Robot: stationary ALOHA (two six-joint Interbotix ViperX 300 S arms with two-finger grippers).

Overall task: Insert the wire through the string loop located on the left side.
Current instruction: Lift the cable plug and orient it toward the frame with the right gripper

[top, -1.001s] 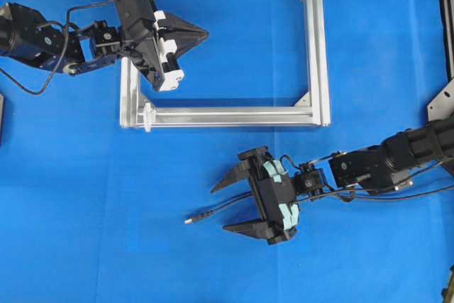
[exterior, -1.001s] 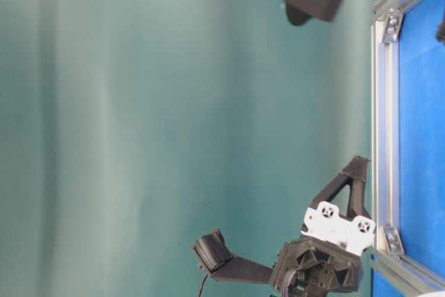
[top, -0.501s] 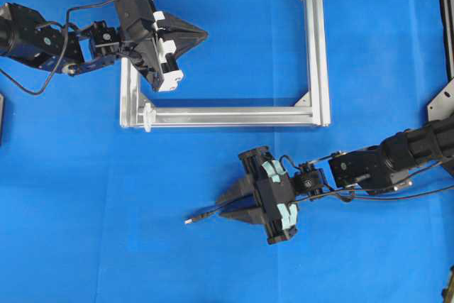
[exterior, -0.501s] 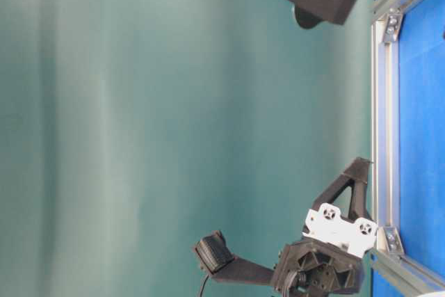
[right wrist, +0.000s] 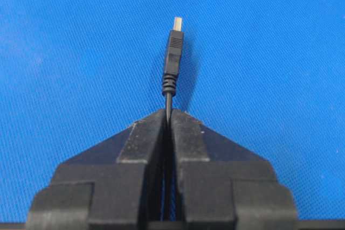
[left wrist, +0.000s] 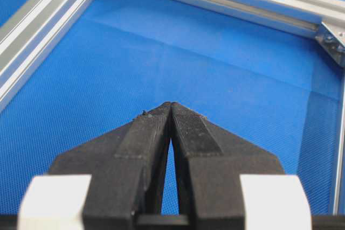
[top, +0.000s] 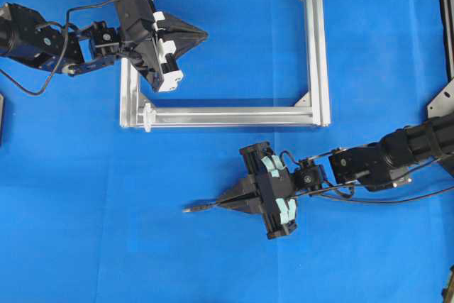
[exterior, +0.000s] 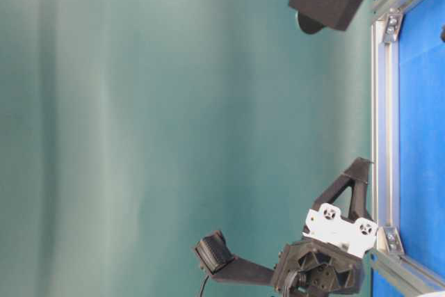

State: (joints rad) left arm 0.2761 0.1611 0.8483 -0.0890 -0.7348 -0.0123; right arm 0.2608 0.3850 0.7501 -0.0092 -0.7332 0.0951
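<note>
Near the table's front edge, the right claw (top: 218,205) pinches the wire (right wrist: 173,52) just behind its plug, keeping the tip aimable toward the string loop (top: 147,116), while the left claw (top: 202,33) hangs closed and empty over the frame (top: 316,47).

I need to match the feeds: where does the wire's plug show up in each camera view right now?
Overhead: the wire's plug lies lower centre, just left of the right gripper, which is shut on the wire.
Table-level: not in view.
Left wrist: not in view.
Right wrist: plug upper centre, sticking out beyond the gripper's tips.
Shared landmark: the right gripper.
</note>
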